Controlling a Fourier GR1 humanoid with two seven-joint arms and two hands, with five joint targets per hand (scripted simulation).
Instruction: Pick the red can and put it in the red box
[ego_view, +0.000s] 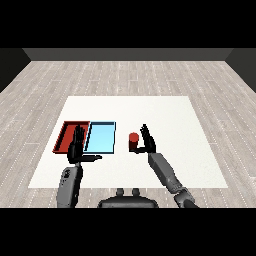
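The red can stands upright on the white table, to the right of the two trays. My right hand is just to the can's right, fingers straight and pointing up, thumb reaching toward the can's base; it looks close to the can without curling round it. The red tray lies at the left, with the light blue tray beside it on its right. My left hand is raised over the near edge between the two trays, fingers straight, thumb out to the right, holding nothing.
The white table stretches wide behind and to the right of the can. A wooden floor surrounds it. Both grey forearms come in from the lower corners.
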